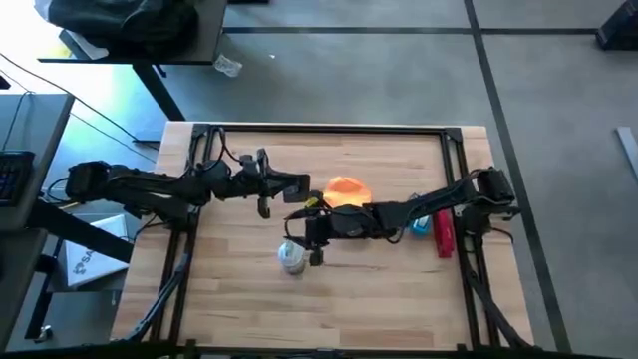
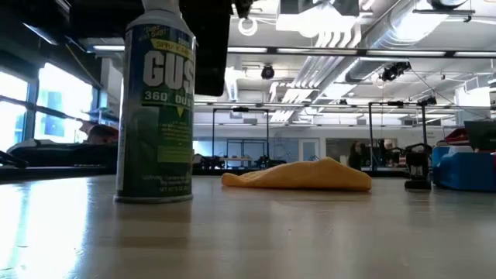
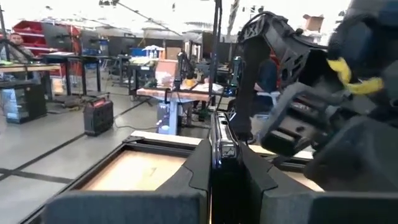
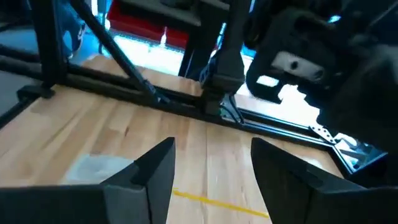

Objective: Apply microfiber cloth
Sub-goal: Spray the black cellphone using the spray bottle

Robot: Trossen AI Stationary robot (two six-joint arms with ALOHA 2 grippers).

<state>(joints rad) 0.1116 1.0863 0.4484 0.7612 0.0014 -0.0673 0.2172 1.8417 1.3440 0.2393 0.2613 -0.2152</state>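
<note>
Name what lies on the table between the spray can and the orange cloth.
Nothing: in the low view only bare tabletop separates the spray can from the microfiber cloth.

One orange microfiber cloth (image 1: 346, 189), one spray can (image 2: 155, 101), one red object (image 1: 444, 235) — two grippers — left gripper (image 1: 302, 183), right gripper (image 1: 302, 228).

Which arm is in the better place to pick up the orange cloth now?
Probably the right. Its open gripper is empty and hangs just beside the cloth, whereas the left gripper is shut on a thin black phone.
</note>
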